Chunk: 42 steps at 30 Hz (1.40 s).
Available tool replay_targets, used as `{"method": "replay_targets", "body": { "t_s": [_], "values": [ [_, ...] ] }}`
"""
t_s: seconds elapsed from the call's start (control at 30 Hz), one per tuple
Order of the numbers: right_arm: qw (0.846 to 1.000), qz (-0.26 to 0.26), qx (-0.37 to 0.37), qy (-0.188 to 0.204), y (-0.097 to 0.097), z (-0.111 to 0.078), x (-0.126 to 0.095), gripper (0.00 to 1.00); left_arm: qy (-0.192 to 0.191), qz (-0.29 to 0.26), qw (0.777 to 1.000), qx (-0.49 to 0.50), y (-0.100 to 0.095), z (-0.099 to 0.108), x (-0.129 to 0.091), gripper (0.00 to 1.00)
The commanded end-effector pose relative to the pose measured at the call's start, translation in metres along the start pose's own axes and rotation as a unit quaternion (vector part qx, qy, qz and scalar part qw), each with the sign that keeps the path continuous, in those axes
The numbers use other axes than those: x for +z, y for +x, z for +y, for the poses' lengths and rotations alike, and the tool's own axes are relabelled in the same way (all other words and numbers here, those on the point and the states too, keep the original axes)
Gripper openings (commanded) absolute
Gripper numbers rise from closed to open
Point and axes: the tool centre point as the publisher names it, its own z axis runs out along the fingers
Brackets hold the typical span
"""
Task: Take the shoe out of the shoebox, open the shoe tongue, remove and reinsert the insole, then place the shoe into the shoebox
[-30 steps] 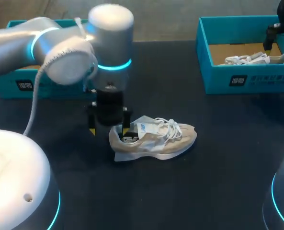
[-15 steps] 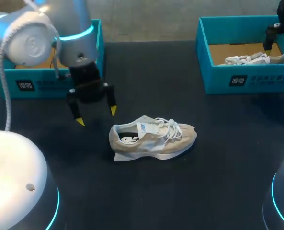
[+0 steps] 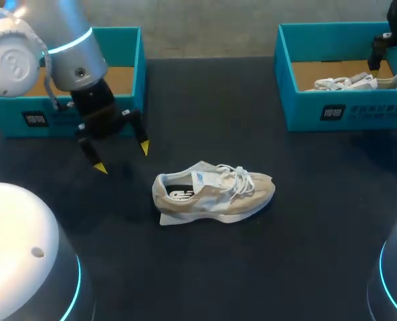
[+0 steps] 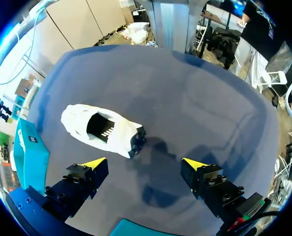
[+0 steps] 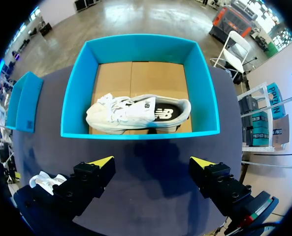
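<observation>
**Head view.** The shoe lies on its sole on the table, outside both boxes. Its tongue is lifted and a dark insole shows in the opening. My left end effector hangs off the heel side of the shoe, apart from it, with fingers spread and nothing in them. The left shoebox is beyond it. The right shoebox is well past the shoe's toe and holds a second shoe.

**Left wrist view.** The shoe sits ahead of my left end effector, heel opening toward me, with no contact.

**Right wrist view.** My right end effector hovers with fingers spread and empty, short of the right shoebox, away from the shoe on the table.

**Assessment.** The removal step is done, and the tongue and insole stage looks to be in hand. I cannot tell whether the insole has been out. The next move is for my left fingers to keep drawing away from the shoe, to the left, open and empty.
</observation>
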Motion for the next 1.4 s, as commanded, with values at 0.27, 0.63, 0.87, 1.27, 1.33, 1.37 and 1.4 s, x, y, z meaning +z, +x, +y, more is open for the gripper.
{"method": "replay_targets", "body": {
  "t_s": [0.27,0.63,0.87,1.27,1.33,1.37,1.4],
  "values": [
    [1.0,0.0,0.001,-0.001,0.0,-0.001,0.0,1.0,0.141,-0.052,0.974,-0.17,0.036,0.005,0.001,1.0],
    [1.0,0.0,0.001,-0.001,0.0,-0.001,0.0,1.0,0.201,-0.127,0.932,-0.275,0.054,0.012,0.012,1.0],
    [1.0,0.0,0.001,-0.001,0.0,-0.001,0.0,1.0,0.21,-0.176,0.914,-0.301,0.062,0.013,0.018,1.0],
    [1.0,0.0,0.001,-0.001,0.0,-0.001,0.0,1.0,0.222,-0.235,0.878,-0.353,0.077,0.013,0.027,1.0],
    [1.0,0.0,0.001,-0.001,0.0,-0.001,0.0,1.0,0.227,-0.246,0.87,-0.361,0.08,0.015,0.029,1.0],
    [1.0,0.0,0.001,-0.001,0.0,-0.001,0.0,1.0,0.231,-0.25,0.867,-0.365,0.082,0.017,0.031,1.0],
    [1.0,0.0,0.001,-0.001,0.0,-0.001,0.0,1.0,0.23,-0.257,0.864,-0.368,0.083,0.019,0.034,1.0]
  ]
}}
